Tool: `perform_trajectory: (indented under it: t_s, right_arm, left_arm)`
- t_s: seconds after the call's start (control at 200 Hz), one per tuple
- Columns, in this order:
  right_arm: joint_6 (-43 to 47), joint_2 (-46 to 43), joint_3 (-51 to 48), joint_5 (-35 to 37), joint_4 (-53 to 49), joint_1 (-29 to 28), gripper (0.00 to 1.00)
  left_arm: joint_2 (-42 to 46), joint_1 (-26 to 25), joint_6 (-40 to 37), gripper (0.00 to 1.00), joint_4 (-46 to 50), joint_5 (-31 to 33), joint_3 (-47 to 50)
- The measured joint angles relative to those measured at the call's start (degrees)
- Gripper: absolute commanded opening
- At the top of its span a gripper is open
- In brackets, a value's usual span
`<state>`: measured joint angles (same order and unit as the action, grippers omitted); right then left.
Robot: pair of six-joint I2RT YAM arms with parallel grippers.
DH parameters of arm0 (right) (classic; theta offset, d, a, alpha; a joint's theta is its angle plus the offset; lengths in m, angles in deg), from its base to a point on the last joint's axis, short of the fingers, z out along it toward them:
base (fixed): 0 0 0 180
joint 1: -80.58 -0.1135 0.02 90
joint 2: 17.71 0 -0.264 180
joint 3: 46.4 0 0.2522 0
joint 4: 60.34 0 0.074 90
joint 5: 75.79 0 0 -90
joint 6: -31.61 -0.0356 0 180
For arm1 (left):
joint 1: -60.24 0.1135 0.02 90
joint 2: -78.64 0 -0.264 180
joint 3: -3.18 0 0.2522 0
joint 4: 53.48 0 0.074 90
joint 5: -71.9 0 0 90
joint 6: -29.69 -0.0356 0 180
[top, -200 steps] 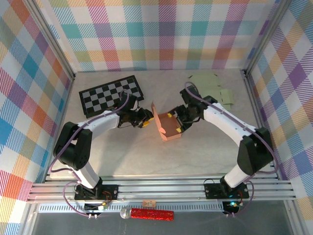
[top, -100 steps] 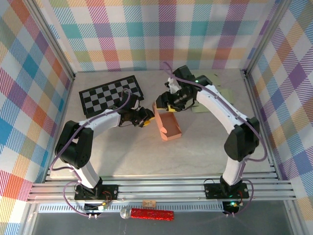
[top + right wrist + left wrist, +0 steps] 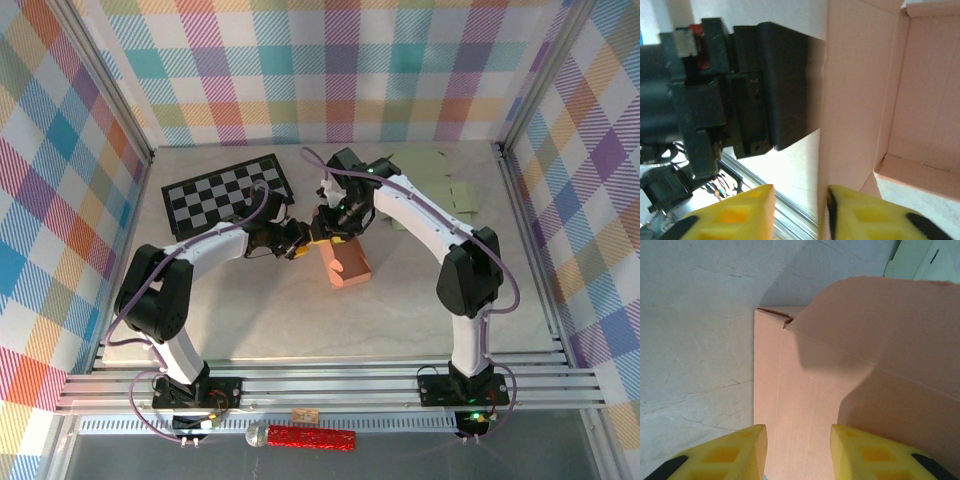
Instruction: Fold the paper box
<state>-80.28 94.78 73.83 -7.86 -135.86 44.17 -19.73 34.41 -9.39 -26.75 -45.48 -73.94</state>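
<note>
The pink box [image 3: 347,266] sat open-topped near the middle of the worktop [image 3: 400,320]. The left gripper [image 3: 298,244] met its left side, jaws a narrow way apart, with the box's face showing between them. The right gripper [image 3: 330,234] reached in from behind, jaws also narrowly apart, astride a box wall. Farther back lay a checkerboard [image 3: 228,192] at left and green sheets [image 3: 440,182] at right.

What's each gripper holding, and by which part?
The right gripper straddles an upright wall of the pink paper box; the left gripper sits against another panel. Whether either pinches cannot be told.
</note>
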Motion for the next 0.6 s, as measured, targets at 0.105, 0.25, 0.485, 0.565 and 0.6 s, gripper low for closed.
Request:
perform_trajectory:
  t_s: [0.105, 0.25, 0.485, 0.565, 0.6]
  right_arm:
    - [-3.1, 0.2, 0.0, 1.0, 1.1, 0.0, 0.12]
    - [-9.3, -1.2, -2.7, 3.8, 5.3, 0.0, 0.00]
    - [-26.4, -9.2, -10.6, 12.2, 12.6, -0.1, 0.00]
    - [-32.8, -11.6, -11.4, 15.6, 13.5, -0.3, 0.00]
    - [-35.9, -12.5, -11.5, 17.1, 14.0, -0.3, 0.00]
  left_arm:
    - [-0.1, 0.0, -0.9, 0.38, 1.0, 0.6, -1.1]
    - [0.0, -0.3, -2.9, 0.42, 5.0, 3.1, -3.7]
    - [5.4, -0.7, -7.1, 0.43, 12.0, 8.8, -5.4]
    - [7.8, -0.7, -8.5, 0.43, 14.3, 10.8, -6.4]
    - [8.6, -0.7, -9.1, 0.43, 15.1, 11.5, -6.9]
